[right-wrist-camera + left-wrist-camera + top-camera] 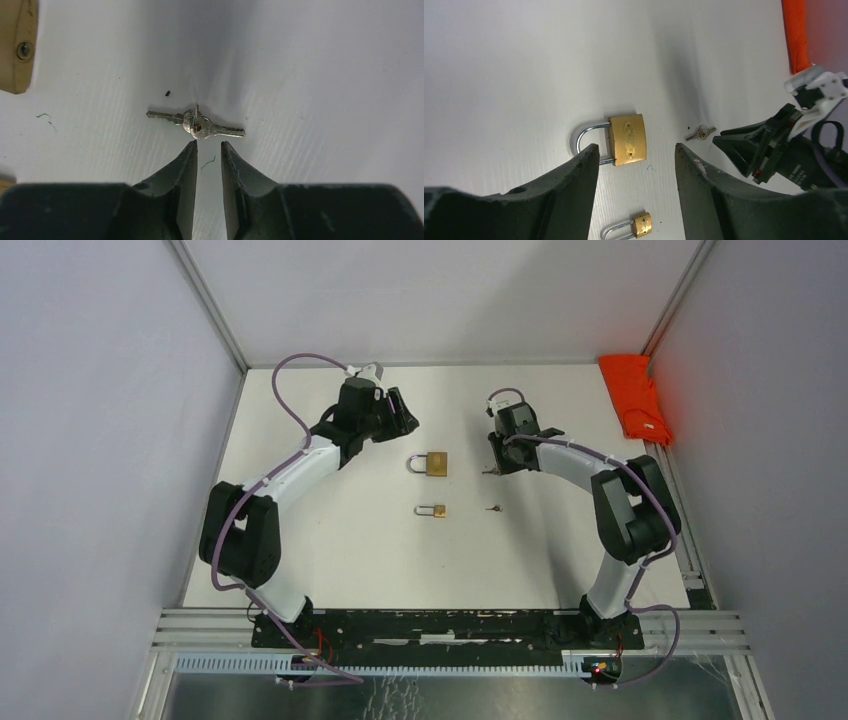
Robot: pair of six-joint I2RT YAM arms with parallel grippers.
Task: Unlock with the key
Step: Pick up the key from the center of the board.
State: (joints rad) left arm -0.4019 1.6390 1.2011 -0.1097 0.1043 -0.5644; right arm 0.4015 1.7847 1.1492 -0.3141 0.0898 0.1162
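Right gripper (pixel 208 145) jaws narrowly parted, grasping nothing, tips just short of two small silver metal keys (pixel 196 122) lying flat on white table (pixel 325 75); beyond, left gripper (pixel 636 146) jaws wide, released, above large brass padlock (pixel 626 140)

Top cam overhead; wrist cams low, close, both share keys (pixel 196 122).

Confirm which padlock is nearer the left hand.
The larger padlock, the one farther from the arm bases, just off the tips of the left hand. The smaller padlock lies closer to the bases, farther from that hand.
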